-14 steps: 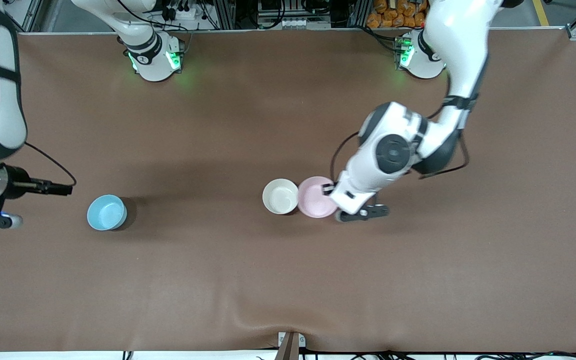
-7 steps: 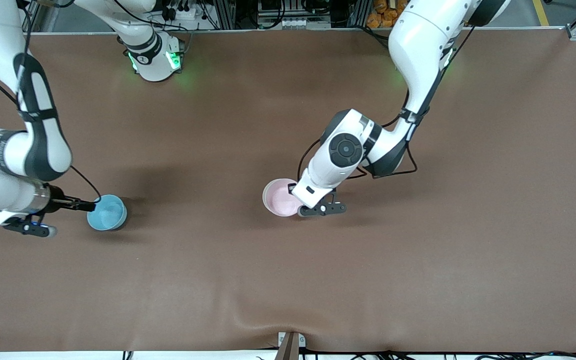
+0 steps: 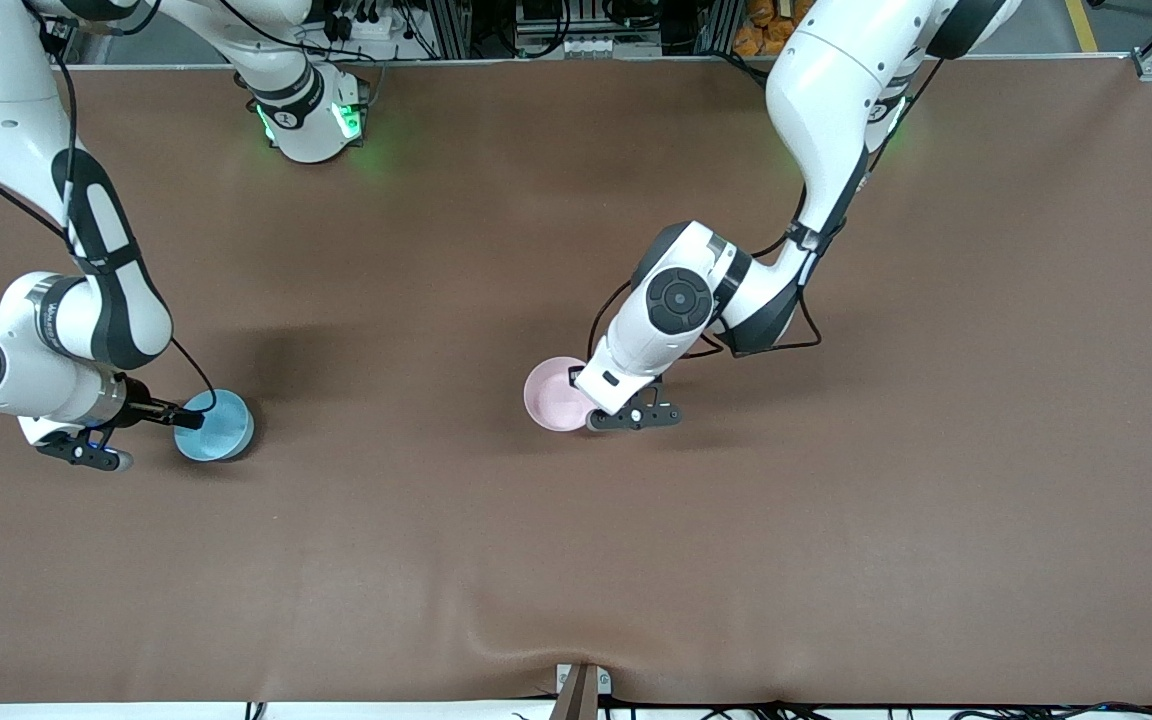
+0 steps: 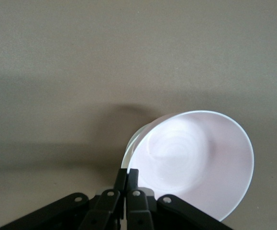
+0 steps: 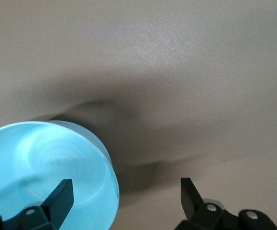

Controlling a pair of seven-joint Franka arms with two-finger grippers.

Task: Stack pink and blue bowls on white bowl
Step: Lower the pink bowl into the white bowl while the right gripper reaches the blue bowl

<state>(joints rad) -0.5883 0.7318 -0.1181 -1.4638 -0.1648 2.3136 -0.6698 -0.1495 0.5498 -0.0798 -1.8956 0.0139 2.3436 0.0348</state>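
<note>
— Two bowls in plain sight? Nearest the front camera?
— Blue bowl [image 3: 214, 425], on the table [image 3: 576, 560], well toward the right arm's end from the pink bowl [image 3: 558, 394]. Right gripper [image 3: 185, 420] spread wide, one finger [image 5: 57, 199] inside, one outside, gripping nothing.
— And farther up?
— Pink bowl, nested in the white bowl [image 4: 137, 142]. Left gripper [image 4: 127, 176] pinched tight on the pink rim.

The left gripper [image 4: 127, 176] has its fingers pinched together on the rim of the pink bowl [image 4: 195, 160]. That bowl sits tilted in the white bowl [image 4: 137, 138], only a sliver of which shows, on the brown tabletop [image 4: 81, 72].
</note>
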